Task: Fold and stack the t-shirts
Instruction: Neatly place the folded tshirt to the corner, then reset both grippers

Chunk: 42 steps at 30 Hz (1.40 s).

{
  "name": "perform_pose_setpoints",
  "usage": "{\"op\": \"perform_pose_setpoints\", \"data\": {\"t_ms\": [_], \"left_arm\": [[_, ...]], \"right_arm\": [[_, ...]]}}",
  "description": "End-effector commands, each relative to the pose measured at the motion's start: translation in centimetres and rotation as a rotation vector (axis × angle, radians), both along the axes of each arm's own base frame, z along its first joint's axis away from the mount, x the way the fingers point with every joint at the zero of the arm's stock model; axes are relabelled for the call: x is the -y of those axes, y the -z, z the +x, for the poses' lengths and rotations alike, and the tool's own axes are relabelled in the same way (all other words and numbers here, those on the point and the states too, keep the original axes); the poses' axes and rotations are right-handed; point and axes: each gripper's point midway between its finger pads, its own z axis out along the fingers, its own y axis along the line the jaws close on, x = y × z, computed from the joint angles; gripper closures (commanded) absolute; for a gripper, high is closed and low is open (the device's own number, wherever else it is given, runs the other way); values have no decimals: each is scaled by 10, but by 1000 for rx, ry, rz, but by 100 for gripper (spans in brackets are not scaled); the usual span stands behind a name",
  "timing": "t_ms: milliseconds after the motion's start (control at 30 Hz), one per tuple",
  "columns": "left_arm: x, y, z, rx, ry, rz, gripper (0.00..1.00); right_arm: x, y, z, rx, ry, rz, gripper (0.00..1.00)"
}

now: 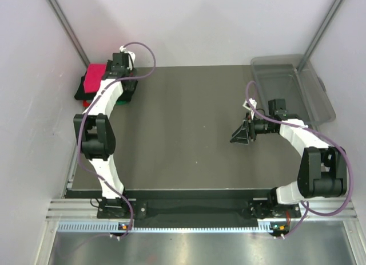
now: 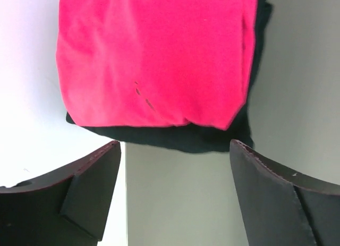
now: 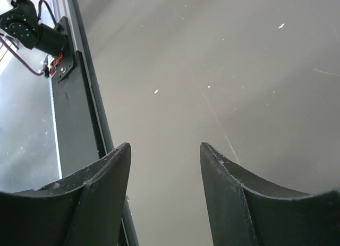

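Because the folded bright pinkish-red cotton t-shirt [image 2: 154,54] lies atop a folded black t-shirt [image 2: 186,141] at the overhead view's upper left, stacking looks finished, so the left gripper [image 2: 175,150] and right gripper [image 3: 164,150], jaws spread and empty, probably need only retreat.

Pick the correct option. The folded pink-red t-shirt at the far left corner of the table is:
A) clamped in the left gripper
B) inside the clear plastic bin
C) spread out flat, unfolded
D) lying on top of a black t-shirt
D: in the left wrist view the pink-red t-shirt lies over a black t-shirt whose edge shows beneath it, and the open left gripper holds neither.
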Motion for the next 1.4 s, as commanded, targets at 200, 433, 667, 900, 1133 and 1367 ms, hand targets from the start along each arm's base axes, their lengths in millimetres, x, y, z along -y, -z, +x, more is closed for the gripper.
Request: {"op": "perform_pose_setpoints", "data": {"t_ms": [200,433,667,900,1133,1367], "left_arm": [[26,-71,-18,208,124,-40,5],[-21,-33,3,191,48,-115,17],[-58,-5,35,255,-71,-120,37],[-82,4,26,252,-149,-112,40],[-20,-75,-7,438,178,-196,19],[38,-109,-71,411,281,-332,1]], "right_arm": [[0,-21,8,107,-29,45,44],[0,-23,5,122,-37,44,44],[-1,-22,1,117,-61,54,44],[-2,-19,-1,96,-83,63,44],[-1,-32,-2,157,-93,50,41],[27,-60,23,436,145,-175,0]]}}
